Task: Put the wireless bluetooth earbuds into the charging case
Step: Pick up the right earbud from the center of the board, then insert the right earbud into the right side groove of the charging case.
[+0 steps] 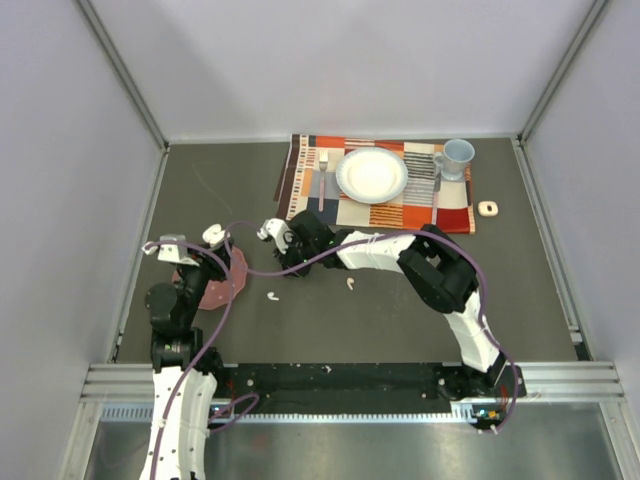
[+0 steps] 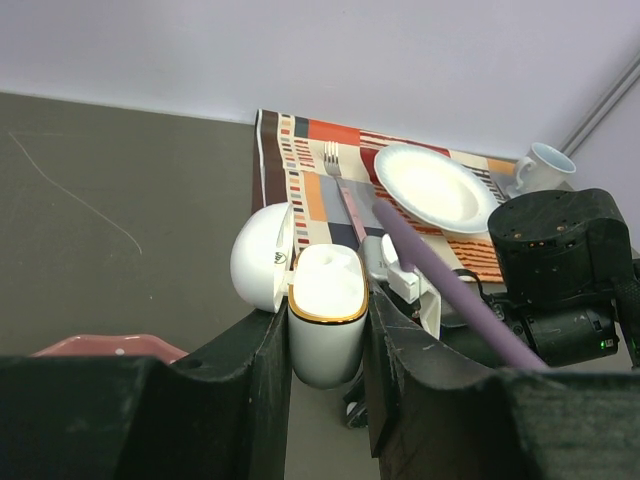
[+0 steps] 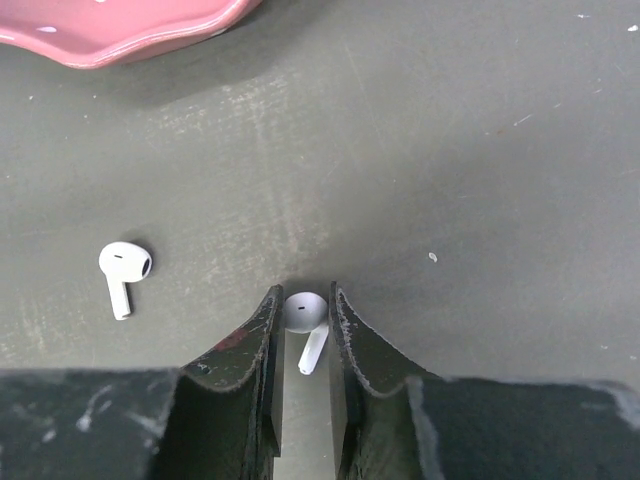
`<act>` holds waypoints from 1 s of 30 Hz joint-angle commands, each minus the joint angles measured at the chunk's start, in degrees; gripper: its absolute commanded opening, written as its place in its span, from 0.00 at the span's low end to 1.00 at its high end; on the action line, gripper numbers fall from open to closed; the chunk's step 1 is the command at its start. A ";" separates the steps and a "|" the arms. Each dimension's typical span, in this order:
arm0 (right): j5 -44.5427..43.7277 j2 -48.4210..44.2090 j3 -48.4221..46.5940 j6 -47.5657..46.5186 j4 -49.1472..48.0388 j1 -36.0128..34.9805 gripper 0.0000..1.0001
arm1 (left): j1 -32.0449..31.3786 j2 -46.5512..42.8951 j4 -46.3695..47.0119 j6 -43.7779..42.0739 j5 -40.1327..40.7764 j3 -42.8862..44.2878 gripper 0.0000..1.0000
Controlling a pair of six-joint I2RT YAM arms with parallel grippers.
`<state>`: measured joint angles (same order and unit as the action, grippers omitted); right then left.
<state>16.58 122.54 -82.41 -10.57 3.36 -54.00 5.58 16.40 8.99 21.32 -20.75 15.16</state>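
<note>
One earbud [image 3: 303, 312] is being pinched between the narrowly parted fingers of the right end effector [image 3: 306, 293], with its stem pointing back toward the camera. Whether it is being held clear of the worktop [image 3: 450, 200] cannot be told. A second earbud [image 3: 124, 268] is being shown lying loose on the worktop off to one side, not far from a pink dish [image 3: 120, 30]. From above, a third earbud [image 1: 350, 283] is being seen lying free just beneath the right arm.

The charging case [image 2: 325, 290] is being gripped upright by the left end effector [image 2: 327, 325], whose fingers are being pressed against both of its sides. Its lid [image 2: 258, 255] is being shown swung open to the left. In the top view the two end effectors are being held near each other, beside the dish. Behind them, a striped placemat [image 1: 400, 215] is being occupied by a plate [image 1: 372, 175], a fork [image 1: 322, 175] and a mug [image 1: 457, 158].
</note>
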 commanded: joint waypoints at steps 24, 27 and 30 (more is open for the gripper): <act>-16.04 -36.57 22.10 25.68 -10.12 4.08 0.06 | 0.30 8.11 15.60 6.71 -21.86 0.49 0.00; -20.26 -42.62 26.22 27.61 -11.17 4.08 0.06 | 0.22 9.08 19.29 10.04 -24.15 -0.04 0.00; -22.11 -49.99 31.41 28.67 -16.07 4.16 0.07 | -0.05 11.18 26.58 14.01 -28.89 -0.57 0.00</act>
<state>-0.36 81.71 -56.55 15.11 -5.69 -50.09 5.58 25.52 22.79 29.41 -41.85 15.05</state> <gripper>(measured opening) 0.173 0.343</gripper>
